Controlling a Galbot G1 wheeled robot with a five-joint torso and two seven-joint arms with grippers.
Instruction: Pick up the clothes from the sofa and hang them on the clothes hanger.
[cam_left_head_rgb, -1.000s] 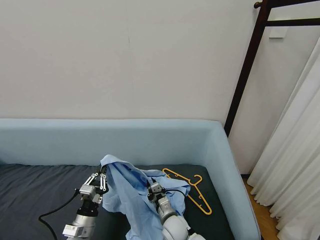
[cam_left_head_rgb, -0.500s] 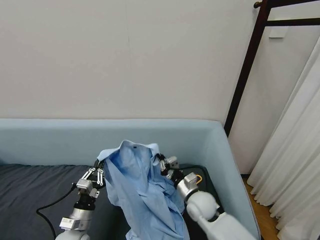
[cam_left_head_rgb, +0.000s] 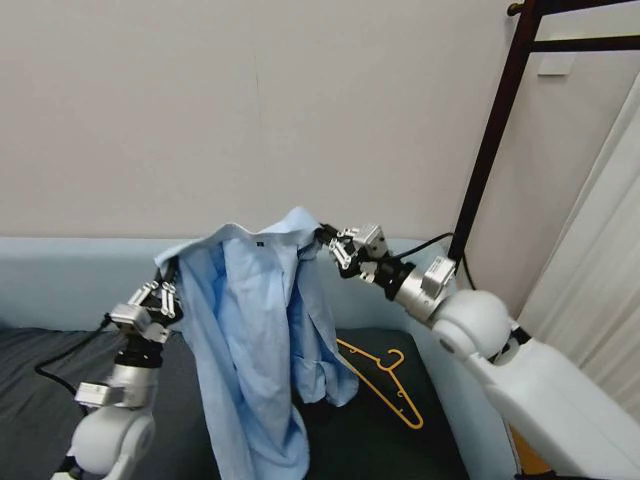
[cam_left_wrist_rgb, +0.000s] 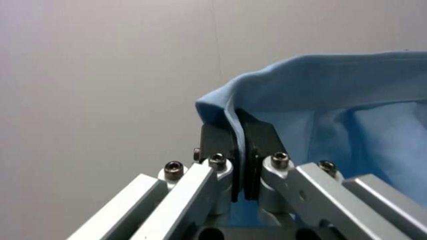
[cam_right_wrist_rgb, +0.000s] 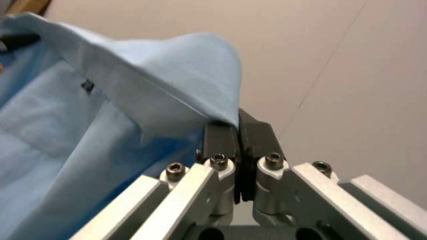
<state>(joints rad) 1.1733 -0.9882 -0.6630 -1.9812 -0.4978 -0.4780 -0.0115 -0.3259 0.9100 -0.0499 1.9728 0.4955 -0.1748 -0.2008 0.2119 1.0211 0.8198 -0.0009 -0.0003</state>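
Head view: orange hanger (cam_left_head_rgb: 380, 385) on sofa (cam_left_head_rgb: 60, 285) below shirt (cam_left_head_rgb: 250, 340)

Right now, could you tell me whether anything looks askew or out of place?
The blue shirt hangs lopsided: the left gripper pinches its edge lower than the right gripper. The orange hanger lies loose on the sofa.

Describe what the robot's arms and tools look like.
The left arm and right arm have glossy white rounded shells with silver-grey wrist sections. The left tool and right tool are silver metal link bars with bolts, tipped by black pads. A black cable loops off each wrist.
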